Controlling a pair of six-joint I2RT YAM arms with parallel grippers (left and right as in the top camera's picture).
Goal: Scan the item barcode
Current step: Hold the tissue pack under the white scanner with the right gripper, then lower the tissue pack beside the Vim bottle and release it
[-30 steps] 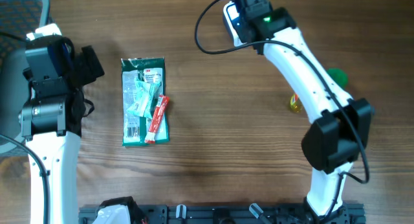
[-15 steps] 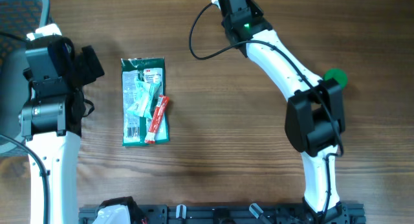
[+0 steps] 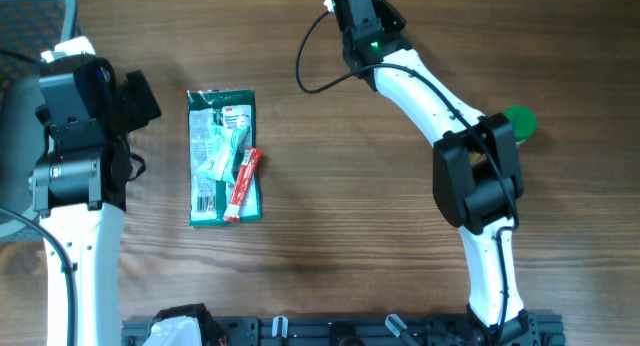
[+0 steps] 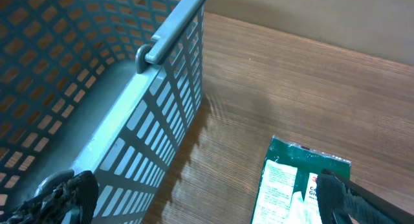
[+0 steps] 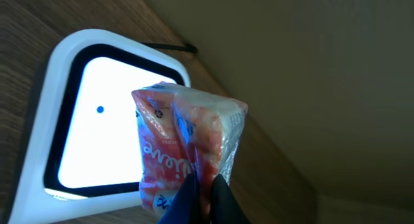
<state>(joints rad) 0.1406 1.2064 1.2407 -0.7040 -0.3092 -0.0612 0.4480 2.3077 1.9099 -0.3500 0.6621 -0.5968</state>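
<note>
In the right wrist view, my right gripper (image 5: 206, 185) is shut on an orange-pink plastic packet (image 5: 187, 146) with white lettering. The packet stands upright in front of the scanner (image 5: 97, 130), a white-framed window glowing bright white. Whether a barcode faces the window does not show. From overhead, the right gripper (image 3: 354, 10) is at the table's far edge, and it covers both the packet and the scanner. My left gripper (image 4: 204, 198) is open and holds nothing; it hangs at the left side (image 3: 138, 96) between the basket and a green pack.
A green flat pack (image 3: 222, 156) lies left of centre with a red stick packet (image 3: 242, 184) across it. A blue-grey mesh basket (image 4: 97, 88) stands at the far left. A green round object (image 3: 520, 121) sits beside the right arm. A black cable (image 3: 310, 61) loops near the scanner.
The right arm has swung left and towards the far edge, carrying the packet over the scanner, and its elbow has folded in. The left arm has not moved.
</note>
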